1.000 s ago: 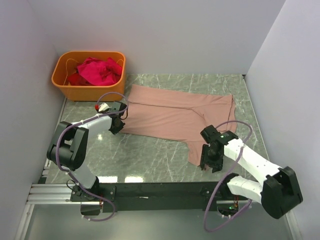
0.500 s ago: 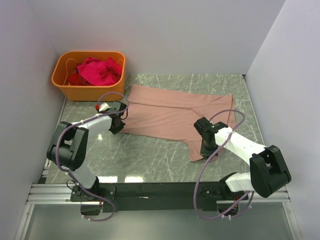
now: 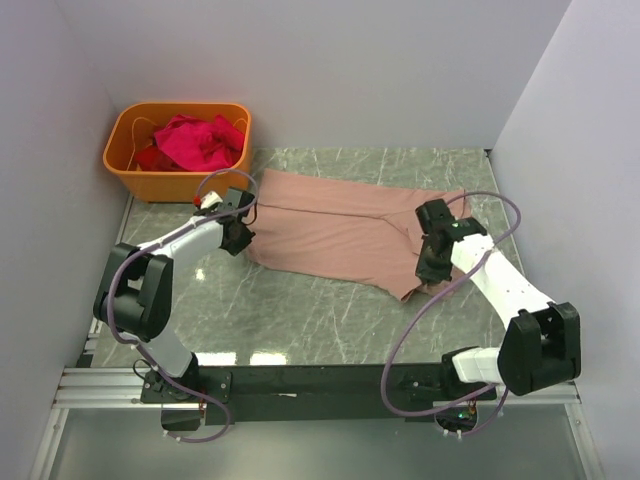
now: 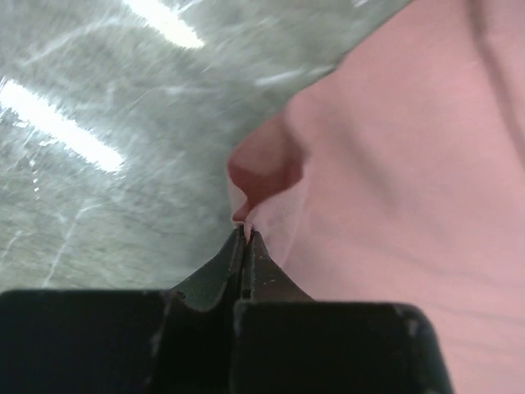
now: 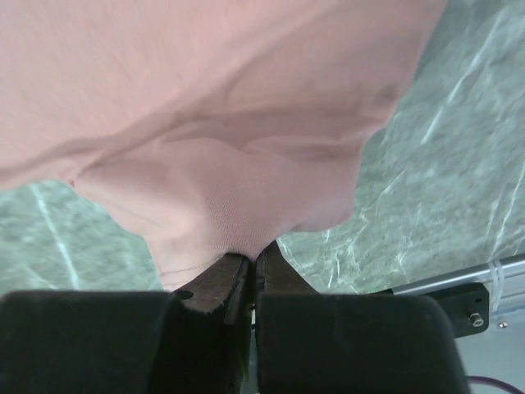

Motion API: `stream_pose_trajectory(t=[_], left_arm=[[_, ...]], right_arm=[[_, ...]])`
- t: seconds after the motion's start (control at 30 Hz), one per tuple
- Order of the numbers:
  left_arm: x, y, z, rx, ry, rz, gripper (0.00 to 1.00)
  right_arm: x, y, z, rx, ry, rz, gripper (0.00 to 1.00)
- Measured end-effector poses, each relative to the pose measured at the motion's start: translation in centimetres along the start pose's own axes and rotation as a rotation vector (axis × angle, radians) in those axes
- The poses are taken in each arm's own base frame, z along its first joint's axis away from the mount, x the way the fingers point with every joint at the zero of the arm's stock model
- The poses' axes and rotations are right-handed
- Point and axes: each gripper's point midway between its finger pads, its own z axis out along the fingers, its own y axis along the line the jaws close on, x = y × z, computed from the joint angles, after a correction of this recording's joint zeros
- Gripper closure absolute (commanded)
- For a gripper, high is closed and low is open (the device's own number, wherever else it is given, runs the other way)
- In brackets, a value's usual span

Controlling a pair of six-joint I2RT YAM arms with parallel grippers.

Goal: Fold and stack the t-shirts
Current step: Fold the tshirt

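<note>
A dusty pink t-shirt (image 3: 340, 225) lies spread across the marble table, plain side up. My left gripper (image 3: 237, 238) is shut on its left edge, and the left wrist view shows a pinched fold of pink cloth (image 4: 267, 168) just past the closed tips (image 4: 245, 233). My right gripper (image 3: 430, 262) is shut on the shirt's lower right corner, which is lifted off the table; the right wrist view shows pink cloth (image 5: 230, 205) bunched into the closed jaws (image 5: 253, 256). Magenta and red t-shirts (image 3: 195, 140) are heaped in the orange tub.
The orange plastic tub (image 3: 175, 180) stands in the far left corner. White walls enclose the table at the left, back and right. A black rail (image 3: 320, 380) with the arm bases runs along the near edge. Bare marble (image 3: 300, 310) shows in front of the shirt.
My right gripper has shut on the shirt's lower right corner and carried it up and back toward the far right. The left gripper has shifted slightly back, still holding its edge.
</note>
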Motion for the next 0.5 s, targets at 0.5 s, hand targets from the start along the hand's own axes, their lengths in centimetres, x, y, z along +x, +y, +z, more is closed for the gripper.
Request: stream_pose_trajectory(t=[0.5], left_arm=[[-3.5,-4.5,-0.8,0.010,-0.040,-0.070,0.99]], right_arm=[[-10.2,0.4,-3.4,-0.032,-0.201,0.117,1.00]])
